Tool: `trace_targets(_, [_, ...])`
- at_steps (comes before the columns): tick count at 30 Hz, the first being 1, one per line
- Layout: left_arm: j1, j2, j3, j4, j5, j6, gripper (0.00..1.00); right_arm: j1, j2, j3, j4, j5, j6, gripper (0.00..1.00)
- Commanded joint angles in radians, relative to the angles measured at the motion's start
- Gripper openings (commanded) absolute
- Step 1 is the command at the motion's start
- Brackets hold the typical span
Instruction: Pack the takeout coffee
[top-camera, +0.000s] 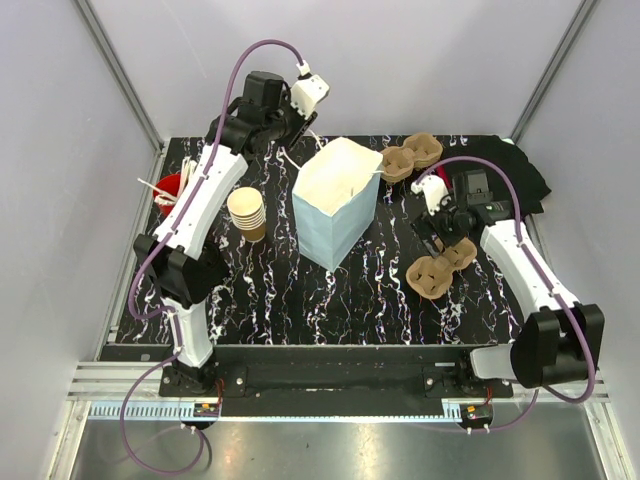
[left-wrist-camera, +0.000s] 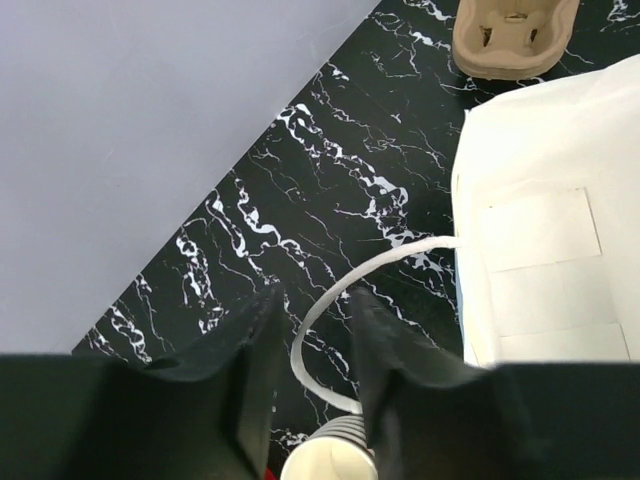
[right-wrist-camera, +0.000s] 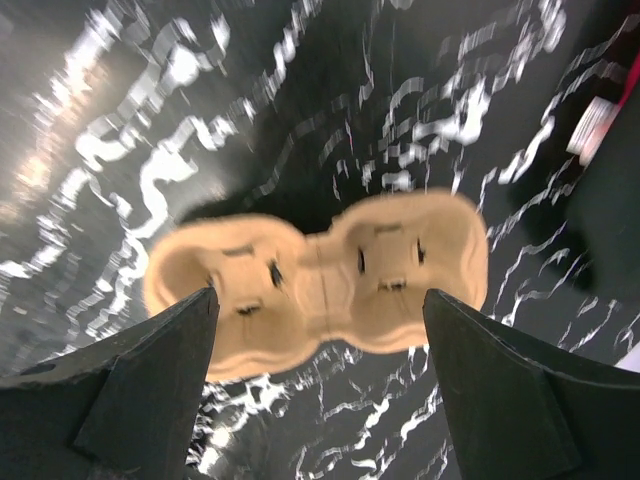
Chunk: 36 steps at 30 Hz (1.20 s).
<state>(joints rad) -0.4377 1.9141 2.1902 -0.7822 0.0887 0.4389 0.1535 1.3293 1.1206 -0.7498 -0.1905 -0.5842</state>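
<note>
1. Takeout coffee: I cannot tell a single cup apart from the nested stack of tan cups (top-camera: 247, 212). The stack stands on the bench (top-camera: 300, 300), just left of the paper bag (top-camera: 335, 200). Its top cup shows a pale inside and a rolled rim.
2. Open bench runs from the bag to the near edge, and walls stand close on both sides.
3. The left pincer (left-wrist-camera: 315, 295) hangs high over the far edge with its fingers slightly apart, gripping nothing. The bag's white handle (left-wrist-camera: 400, 255) loops beneath it.
4. The right pincer (right-wrist-camera: 318, 300) is spread wide over a cup carrier (right-wrist-camera: 320, 290), right of the bag.
5. A second carrier (top-camera: 410, 155) lies by the far edge.
</note>
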Motion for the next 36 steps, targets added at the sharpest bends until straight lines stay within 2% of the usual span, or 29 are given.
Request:
trace_targets(1, [-0.003, -0.039, -0.003, 0.066, -0.032, 0.000, 0.47, -0.026, 0.013, -0.051, 0.023, 0.028, -0.089, 0.89])
trace_targets(2, [-0.003, -0.047, -0.023, 0.069, -0.035, -0.003, 0.52, -0.026, 0.019, -0.062, 0.021, 0.029, -0.100, 0.89])
trace_targets(3, [-0.001, -0.062, -0.030, 0.075, -0.038, -0.006, 0.67, -0.029, 0.022, -0.080, 0.024, 0.031, -0.111, 0.89])
trace_targets(6, [-0.002, -0.107, -0.072, 0.075, -0.040, -0.017, 0.89, -0.046, 0.042, -0.107, 0.021, 0.028, -0.160, 0.89])
trace_targets(8, [-0.001, -0.134, -0.101, 0.077, -0.040, -0.019, 0.98, -0.063, 0.067, -0.116, 0.023, 0.019, -0.177, 0.88])
trace_targets(16, [-0.001, -0.314, -0.309, 0.096, -0.081, -0.049, 0.99, -0.134, 0.168, -0.111, 0.023, -0.024, -0.230, 0.82])
trace_targets(24, [0.013, -0.466, -0.493, 0.133, -0.125, -0.083, 0.99, -0.137, 0.203, -0.114, 0.029, -0.075, -0.241, 0.79])
trace_targets(36, [0.068, -0.509, -0.580, 0.153, -0.112, -0.108, 0.99, -0.135, 0.237, -0.150, 0.092, -0.063, -0.226, 0.77])
